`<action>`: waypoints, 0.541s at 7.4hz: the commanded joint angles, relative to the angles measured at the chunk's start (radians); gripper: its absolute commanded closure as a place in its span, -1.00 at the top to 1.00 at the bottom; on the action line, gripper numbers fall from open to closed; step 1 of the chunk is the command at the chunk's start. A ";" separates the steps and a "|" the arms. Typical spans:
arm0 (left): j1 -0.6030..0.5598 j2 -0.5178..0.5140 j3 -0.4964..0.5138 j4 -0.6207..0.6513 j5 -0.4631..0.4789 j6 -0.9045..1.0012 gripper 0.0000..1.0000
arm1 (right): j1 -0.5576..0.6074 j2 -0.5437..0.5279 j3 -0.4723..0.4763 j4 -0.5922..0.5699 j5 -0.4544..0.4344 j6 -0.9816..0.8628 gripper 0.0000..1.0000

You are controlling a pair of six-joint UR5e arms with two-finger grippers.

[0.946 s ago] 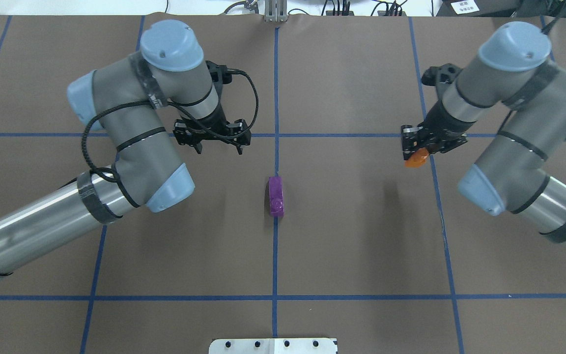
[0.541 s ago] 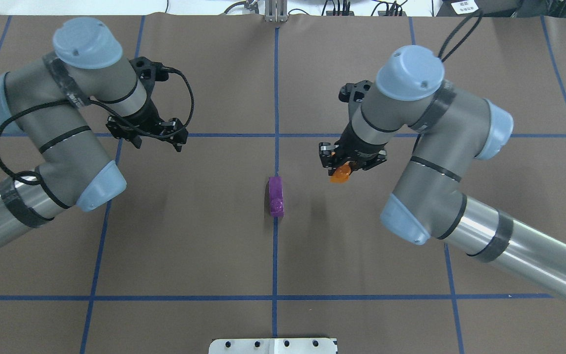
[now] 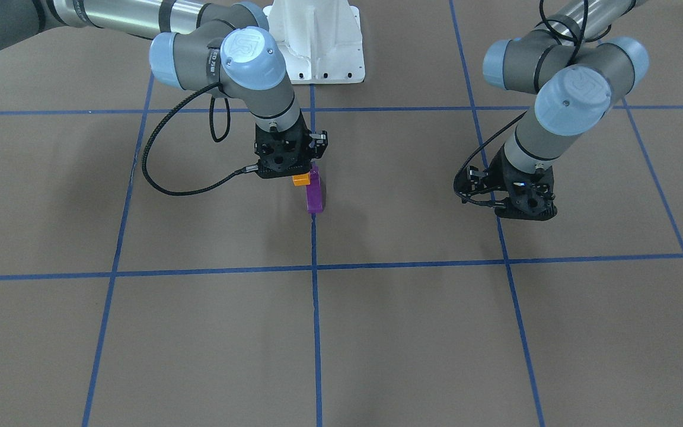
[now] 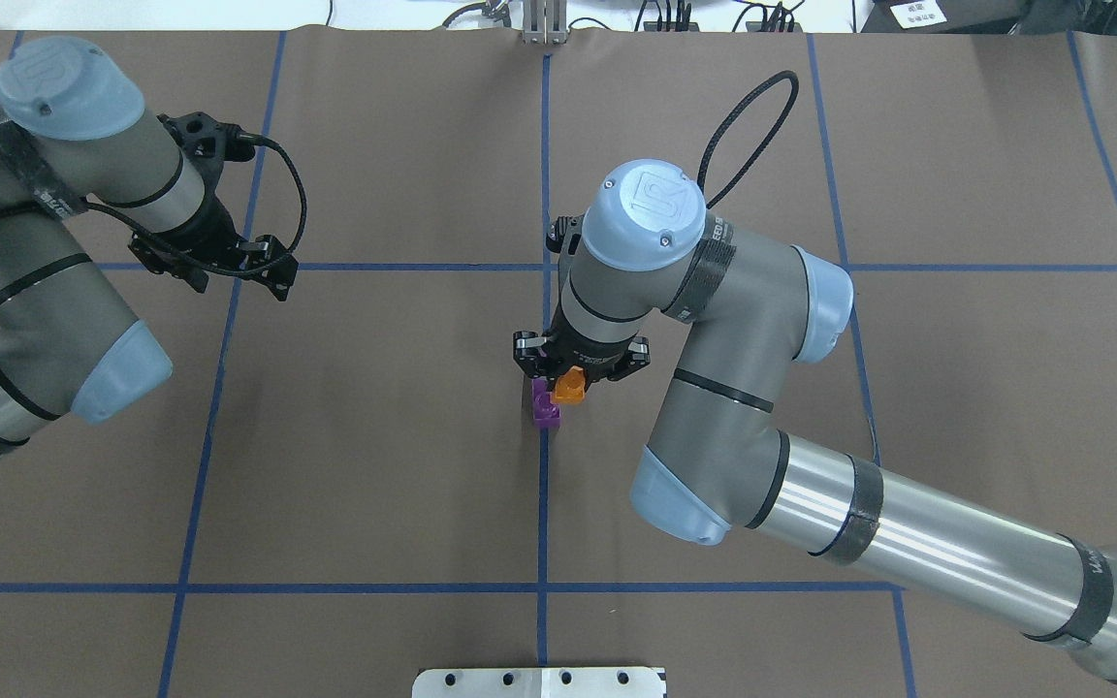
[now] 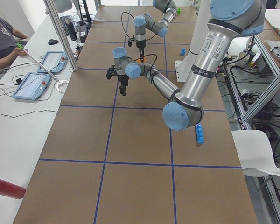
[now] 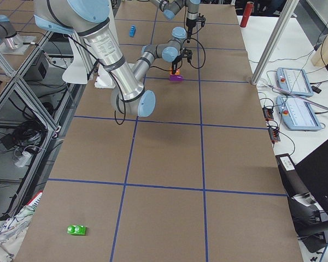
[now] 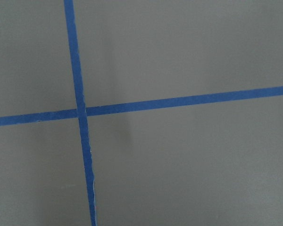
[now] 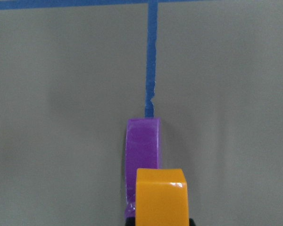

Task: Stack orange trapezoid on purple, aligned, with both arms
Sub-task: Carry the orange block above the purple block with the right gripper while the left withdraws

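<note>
On the brown table (image 4: 374,456), my right gripper (image 4: 569,374) pinches the glossy orange plastic trapezoid (image 4: 571,388) just above the purple plastic brick (image 4: 547,413) — my left gripper (image 4: 239,279), well apart, gapes empty.

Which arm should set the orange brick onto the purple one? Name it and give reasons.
Right. The right gripper holds the orange trapezoid close over the purple. The left gripper holds nothing and hangs far off to the side.

Brown table (image 4: 374,436), blue tape grid (image 4: 365,587), purple brick (image 4: 547,415)
</note>
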 commanded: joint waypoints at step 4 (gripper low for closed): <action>0.000 0.001 -0.009 0.000 0.000 -0.010 1.00 | -0.036 0.004 -0.004 0.000 -0.050 -0.004 -1.00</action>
